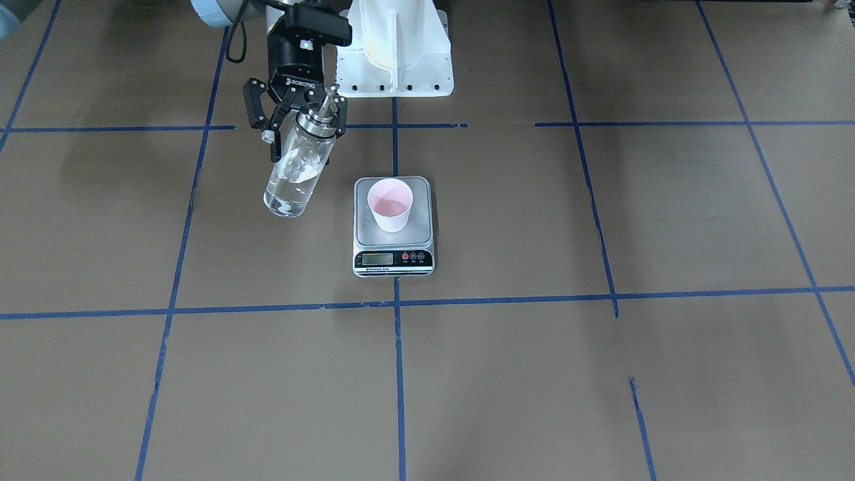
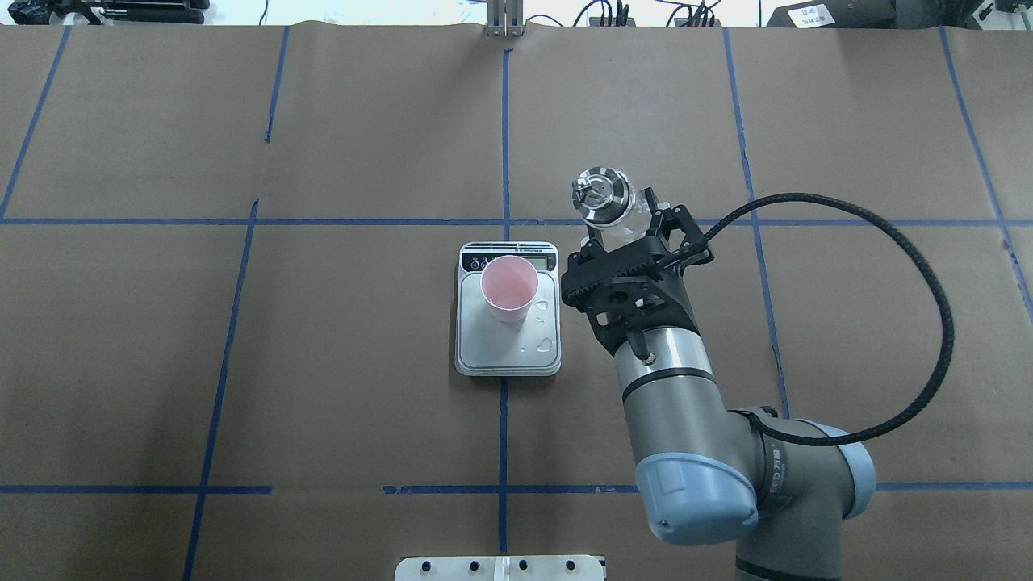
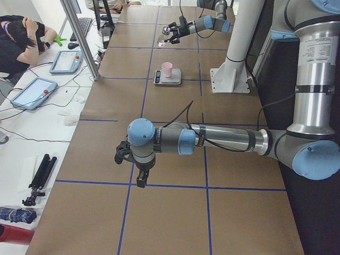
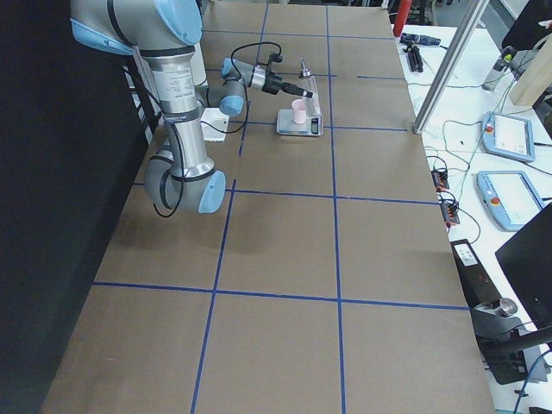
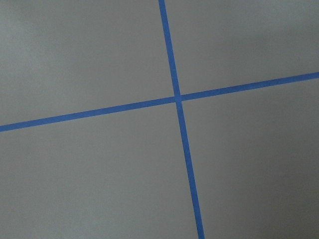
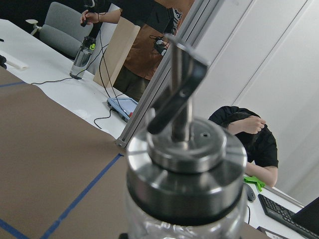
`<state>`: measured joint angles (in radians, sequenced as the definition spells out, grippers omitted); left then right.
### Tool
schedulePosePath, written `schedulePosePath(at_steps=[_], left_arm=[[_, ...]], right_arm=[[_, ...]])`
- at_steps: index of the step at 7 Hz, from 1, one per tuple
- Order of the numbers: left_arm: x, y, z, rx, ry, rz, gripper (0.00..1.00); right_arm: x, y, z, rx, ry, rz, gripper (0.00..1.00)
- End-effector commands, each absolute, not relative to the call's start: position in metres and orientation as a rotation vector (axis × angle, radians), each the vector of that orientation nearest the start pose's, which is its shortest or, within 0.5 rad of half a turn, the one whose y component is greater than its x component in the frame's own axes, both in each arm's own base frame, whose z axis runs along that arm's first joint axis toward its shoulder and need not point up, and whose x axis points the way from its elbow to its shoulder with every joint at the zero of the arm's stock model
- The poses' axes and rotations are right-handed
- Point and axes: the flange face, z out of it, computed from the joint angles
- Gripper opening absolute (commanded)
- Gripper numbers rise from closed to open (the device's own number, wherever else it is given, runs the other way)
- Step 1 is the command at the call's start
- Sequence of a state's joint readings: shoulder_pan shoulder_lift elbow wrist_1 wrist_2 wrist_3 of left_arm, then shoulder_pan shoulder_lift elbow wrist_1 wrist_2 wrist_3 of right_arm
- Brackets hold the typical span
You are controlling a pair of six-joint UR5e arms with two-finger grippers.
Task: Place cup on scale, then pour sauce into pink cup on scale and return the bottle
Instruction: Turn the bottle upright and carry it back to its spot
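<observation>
Fingers (image 1: 274, 143) of the right gripper (image 1: 307, 137) are closed on the bottle (image 1: 297, 170) but still well apart, clamping the glass just under its silver spout cap (image 2: 601, 194). Bottle is held near upright with a slight tilt, the cap leaning toward the robot's base in the front-facing view. It is on the robot's right of the scale (image 1: 393, 257) and apart from it. Its base is clear of the worktop (image 1: 601, 374). Sauce (image 1: 287, 190): clear liquid fills the lower part of the glass. Right wrist view is filled by the cap and its angled spout (image 6: 179, 79), seen close up. Cup (image 1: 391, 204) stands upright on the scale's metal plate, toward the display end, well inside the plate's edges and free of both grippers. Overhead view: a few clear droplets (image 2: 545, 343) lie on the plate on the robot's right of the cup. Scale's black display strip faces away from the robot. Left gripper (image 3: 140, 178) appears only in the exterior left view, over bare worktop and well apart from the scale. Cannot tell how its fingers stand. Left wrist view: only worktop and a crossing of blue tape (image 5: 177, 97).
</observation>
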<state>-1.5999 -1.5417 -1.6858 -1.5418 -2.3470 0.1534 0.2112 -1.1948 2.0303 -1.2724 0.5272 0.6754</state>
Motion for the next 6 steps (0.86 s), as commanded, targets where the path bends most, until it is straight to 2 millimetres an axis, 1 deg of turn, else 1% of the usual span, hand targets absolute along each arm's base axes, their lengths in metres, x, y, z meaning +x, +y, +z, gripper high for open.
schedulePosePath(at_steps=[1,2,3,4,5,6], left_arm=[[-0.078,-0.480,0.618,0.126,0.768,0.141,1.00],[-0.078,-0.480,0.618,0.127,0.768,0.141,1.00],[-0.078,-0.480,0.616,0.132,0.768,0.143,1.00],[-0.078,-0.480,0.617,0.132,0.768,0.143,1.00],[-0.078,-0.480,0.616,0.135,0.768,0.144,1.00],[-0.078,-0.480,0.617,0.133,0.766,0.143,1.00]], right_arm=[[-0.428,-0.336,0.224,1.186,-0.509,0.106,0.00],[-0.416,-0.344,0.247,1.147,-0.500,0.114,0.00],[-0.406,-0.343,0.271,1.107,-0.490,0.106,0.00],[-0.399,-0.342,0.289,1.090,-0.466,0.093,0.00],[-0.395,-0.340,0.306,1.060,-0.475,0.134,0.00],[-0.394,-0.338,0.317,1.029,-0.516,0.215,0.00]])
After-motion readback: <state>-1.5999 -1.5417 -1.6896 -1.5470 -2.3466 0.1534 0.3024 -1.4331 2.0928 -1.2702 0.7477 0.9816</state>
